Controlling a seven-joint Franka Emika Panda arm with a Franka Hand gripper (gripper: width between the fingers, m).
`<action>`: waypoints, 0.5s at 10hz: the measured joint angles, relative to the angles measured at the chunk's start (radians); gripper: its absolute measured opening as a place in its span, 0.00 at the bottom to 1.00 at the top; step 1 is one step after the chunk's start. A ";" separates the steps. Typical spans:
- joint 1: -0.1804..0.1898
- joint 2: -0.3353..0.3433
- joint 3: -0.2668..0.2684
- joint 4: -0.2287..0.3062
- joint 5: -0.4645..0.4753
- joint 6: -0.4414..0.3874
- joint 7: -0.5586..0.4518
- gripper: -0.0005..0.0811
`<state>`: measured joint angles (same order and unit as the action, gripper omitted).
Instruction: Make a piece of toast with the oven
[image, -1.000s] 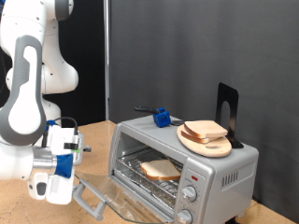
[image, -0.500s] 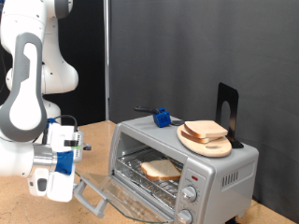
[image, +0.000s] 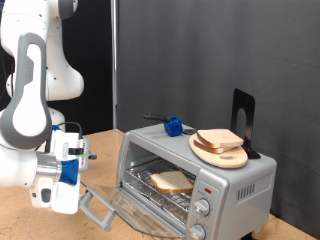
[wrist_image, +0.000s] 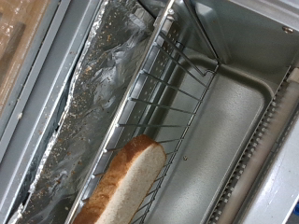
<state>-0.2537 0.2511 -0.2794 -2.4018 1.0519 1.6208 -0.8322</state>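
Observation:
The silver-grey oven (image: 240, 180) stands at the exterior view's right with its glass door (image: 128, 212) folded down open. A piece of toast (image: 172, 181) lies on the wire rack inside. In the wrist view the toast (wrist_image: 126, 182) sits on the rack (wrist_image: 154, 93) above a foil-lined tray (wrist_image: 98, 84). My gripper (image: 62, 182) hangs at the exterior view's lower left, against the open door's handle (image: 95, 209), and nothing shows between its fingers. Its fingers do not show in the wrist view.
A round wooden plate (image: 226, 157) with two more bread slices (image: 219, 139) rests on the oven's top, beside a blue-handled tool (image: 174, 126) and a black stand (image: 243, 118). Two knobs (image: 203, 208) are on the oven's front. The wooden table (image: 20, 220) extends to the left.
My gripper has risen very slightly. The toast and the plate have not moved, but the door has swung up slightly.

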 joint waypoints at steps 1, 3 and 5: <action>0.000 0.000 0.000 0.001 0.001 -0.001 0.043 0.99; -0.007 -0.030 -0.006 -0.012 0.003 -0.124 0.177 0.99; -0.003 -0.097 0.002 -0.053 0.006 -0.134 0.236 0.99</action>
<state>-0.2568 0.1541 -0.2776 -2.4551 1.0582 1.4868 -0.5966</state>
